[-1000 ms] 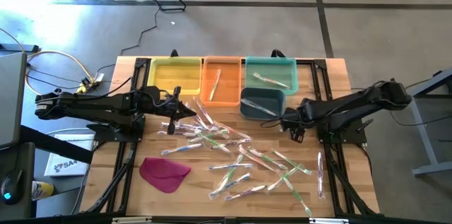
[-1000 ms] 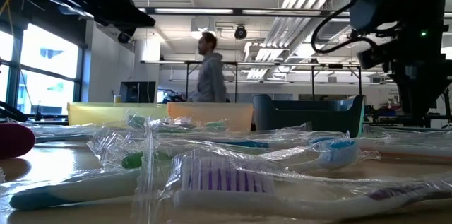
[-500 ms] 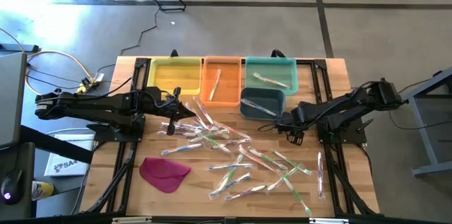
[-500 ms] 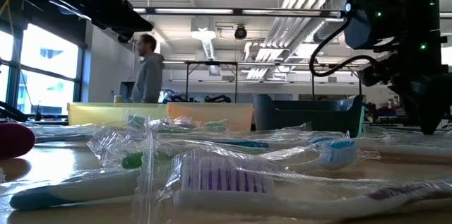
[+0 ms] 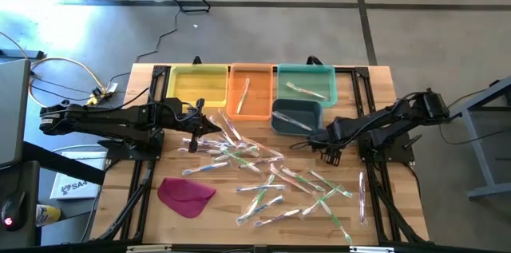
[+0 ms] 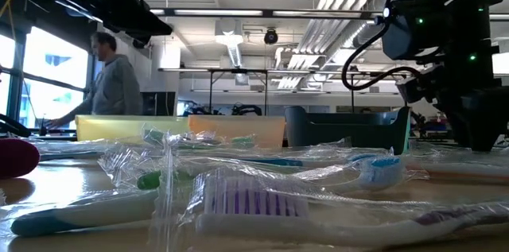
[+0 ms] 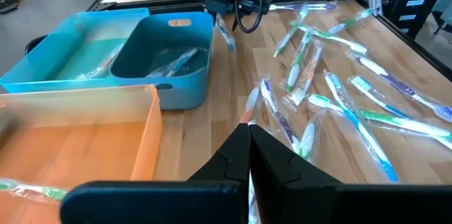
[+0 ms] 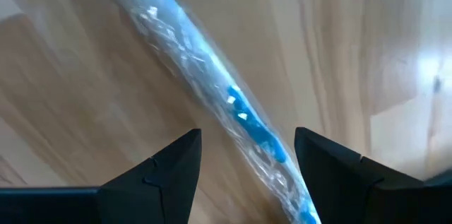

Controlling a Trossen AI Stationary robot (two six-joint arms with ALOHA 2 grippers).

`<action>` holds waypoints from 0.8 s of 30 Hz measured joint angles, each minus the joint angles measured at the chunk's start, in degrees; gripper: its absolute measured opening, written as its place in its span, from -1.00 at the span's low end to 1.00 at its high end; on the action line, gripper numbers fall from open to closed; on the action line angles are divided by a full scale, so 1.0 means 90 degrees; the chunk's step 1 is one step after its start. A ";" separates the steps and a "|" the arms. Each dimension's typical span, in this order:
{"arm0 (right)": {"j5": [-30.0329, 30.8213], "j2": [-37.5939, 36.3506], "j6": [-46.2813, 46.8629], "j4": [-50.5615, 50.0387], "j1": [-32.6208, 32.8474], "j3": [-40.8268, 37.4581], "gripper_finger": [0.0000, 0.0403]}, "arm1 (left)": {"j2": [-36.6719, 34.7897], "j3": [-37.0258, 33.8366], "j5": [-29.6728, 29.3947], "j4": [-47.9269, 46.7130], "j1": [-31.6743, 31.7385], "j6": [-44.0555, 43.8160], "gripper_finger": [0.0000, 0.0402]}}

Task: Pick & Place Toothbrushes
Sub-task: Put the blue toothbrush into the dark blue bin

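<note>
Wooden tabletop (image 5: 144, 213) holds scattered toothbrushes (image 5: 263, 169) below the bins (image 5: 254, 89); right gripper (image 5: 331, 153) hangs open beside the grey bin, straddling a blue toothbrush (image 8: 212, 121) to grasp it; left gripper (image 5: 211, 125) waits closed

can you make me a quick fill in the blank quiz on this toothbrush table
1. The right gripper stands open over a wrapped toothbrush with a ____ handle.
2. The left gripper is ____.
3. The magenta cloth lies on the table's ____ side.
4. The orange bin holds ____ toothbrush.

Missing words: blue; shut; left; one
</note>
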 joint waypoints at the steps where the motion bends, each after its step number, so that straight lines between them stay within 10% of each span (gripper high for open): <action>1: -0.0017 0.0000 -0.0005 0.0019 0.0000 0.0000 0.09 | -0.0001 0.0000 -0.0001 0.0001 0.0001 0.0000 -1.00; 24: -0.0863 0.0000 -0.0529 0.0816 0.0007 0.0000 -0.01 | -0.0001 0.0000 0.0000 0.0001 0.0002 0.0002 -1.00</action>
